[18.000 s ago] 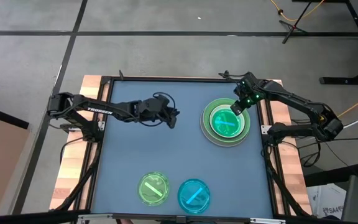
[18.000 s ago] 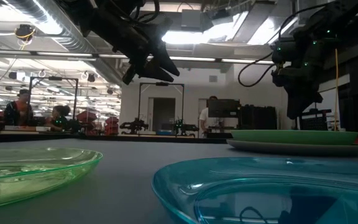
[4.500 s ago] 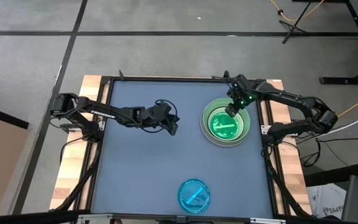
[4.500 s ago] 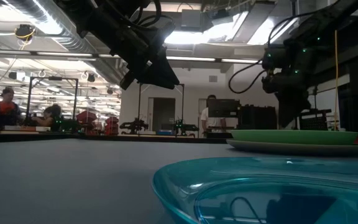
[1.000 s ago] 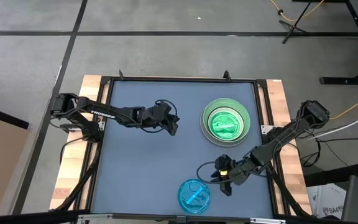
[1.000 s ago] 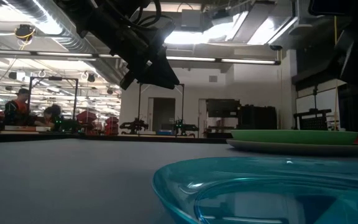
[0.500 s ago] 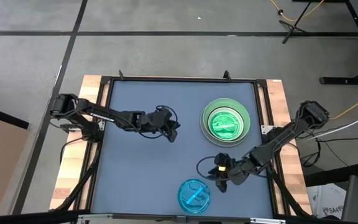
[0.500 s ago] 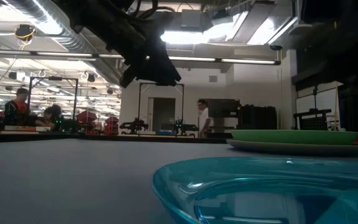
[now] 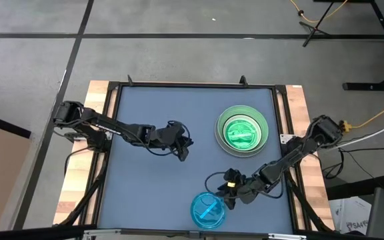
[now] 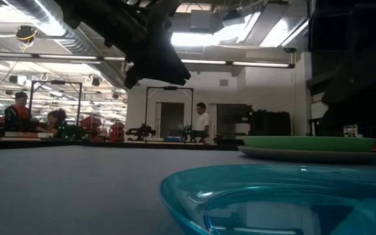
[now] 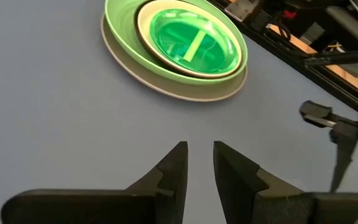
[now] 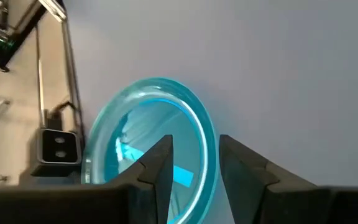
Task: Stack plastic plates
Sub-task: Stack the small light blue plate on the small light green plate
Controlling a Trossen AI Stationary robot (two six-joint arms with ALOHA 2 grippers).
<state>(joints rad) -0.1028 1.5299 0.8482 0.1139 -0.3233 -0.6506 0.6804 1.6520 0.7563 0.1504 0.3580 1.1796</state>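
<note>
High view: overhead, straight down on the whole table [image 9: 145, 180]. Low view: table height, level across it, with the blue plate [image 10: 279, 199] close in front. Left wrist view: down past its fingers toward the plate stack [image 11: 176, 50]. Right wrist view: close above the blue plate, which 3 views share.

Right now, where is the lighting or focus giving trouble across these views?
Low view: bright ceiling lights leave the left gripper a dark silhouette, and the near translucent blue plastic plate looks soft. Right wrist view: the blue plate's rim catches bright highlights. High view: evenly lit, with no glare on the blue-grey table.
</note>
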